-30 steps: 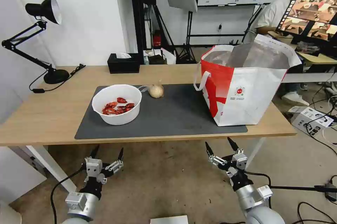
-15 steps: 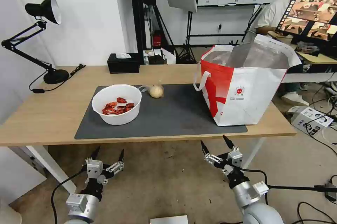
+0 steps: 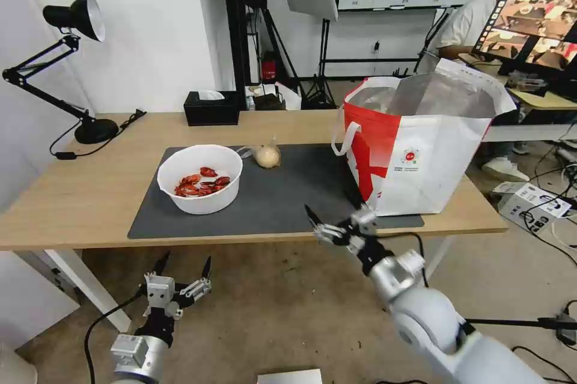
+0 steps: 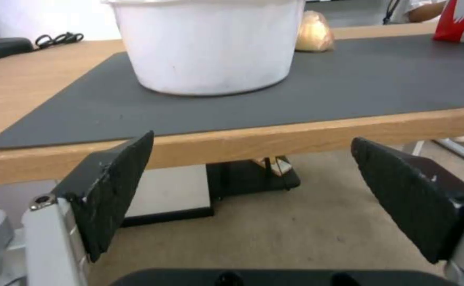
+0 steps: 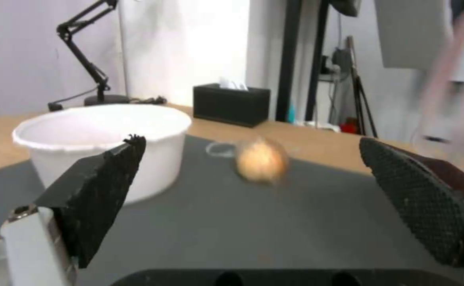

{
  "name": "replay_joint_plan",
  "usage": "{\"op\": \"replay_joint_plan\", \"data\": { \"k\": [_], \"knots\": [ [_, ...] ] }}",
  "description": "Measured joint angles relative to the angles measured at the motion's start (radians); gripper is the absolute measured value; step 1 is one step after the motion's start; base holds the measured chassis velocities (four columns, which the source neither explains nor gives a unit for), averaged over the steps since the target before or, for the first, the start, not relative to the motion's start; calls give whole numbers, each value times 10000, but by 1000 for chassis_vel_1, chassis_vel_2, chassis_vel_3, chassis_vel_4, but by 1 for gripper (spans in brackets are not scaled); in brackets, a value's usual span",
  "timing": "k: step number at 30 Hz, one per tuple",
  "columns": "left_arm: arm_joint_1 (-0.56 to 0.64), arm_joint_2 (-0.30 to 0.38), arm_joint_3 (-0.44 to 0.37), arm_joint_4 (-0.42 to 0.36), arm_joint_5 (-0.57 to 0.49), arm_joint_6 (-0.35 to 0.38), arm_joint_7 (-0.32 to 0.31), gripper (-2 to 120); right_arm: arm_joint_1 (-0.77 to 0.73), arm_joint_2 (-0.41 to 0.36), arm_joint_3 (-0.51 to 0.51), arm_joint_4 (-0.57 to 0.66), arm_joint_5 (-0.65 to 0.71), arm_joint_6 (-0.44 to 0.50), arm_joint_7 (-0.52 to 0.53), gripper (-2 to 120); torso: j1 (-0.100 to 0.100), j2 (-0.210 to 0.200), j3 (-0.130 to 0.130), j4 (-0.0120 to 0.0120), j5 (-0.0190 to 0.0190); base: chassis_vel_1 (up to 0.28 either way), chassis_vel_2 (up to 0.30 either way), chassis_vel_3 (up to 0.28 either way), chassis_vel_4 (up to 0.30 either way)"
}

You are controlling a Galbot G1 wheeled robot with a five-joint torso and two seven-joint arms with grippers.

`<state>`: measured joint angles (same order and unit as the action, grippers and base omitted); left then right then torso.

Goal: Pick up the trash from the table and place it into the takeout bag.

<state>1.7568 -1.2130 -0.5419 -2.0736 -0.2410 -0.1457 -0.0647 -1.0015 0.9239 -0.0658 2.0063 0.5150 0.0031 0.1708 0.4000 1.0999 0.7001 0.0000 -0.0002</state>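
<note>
The right hand point(image 3: 332, 220) hung, fingers apart, over the tabletop's point(image 3: 78, 192) front edge (facing the beige lump point(image 3: 267, 155)); the left hand point(image 3: 183, 265) waited below, fingers spread.

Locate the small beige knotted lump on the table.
In the head view the beige lump sits on the mat's far edge, between the white bowl and the takeout bag.

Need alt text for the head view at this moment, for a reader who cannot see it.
The right gripper, open, reaches over the table's front edge between a white bowl of red crayfish shells and the white-and-red takeout bag, both on a dark grey mat. A small beige lump sits behind the bowl; the left gripper hangs open below the table.
</note>
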Motion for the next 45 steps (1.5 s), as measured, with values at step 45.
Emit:
{"op": "replay_joint_plan", "data": {
  "k": [45],
  "knots": [
    [96,-94,-500,339,-89,-251,47,100,7708,5814,-2740,-11021,1221,-2415,-160,100,0,0,-1,1,1,0,0,0,0]
  ]
}}
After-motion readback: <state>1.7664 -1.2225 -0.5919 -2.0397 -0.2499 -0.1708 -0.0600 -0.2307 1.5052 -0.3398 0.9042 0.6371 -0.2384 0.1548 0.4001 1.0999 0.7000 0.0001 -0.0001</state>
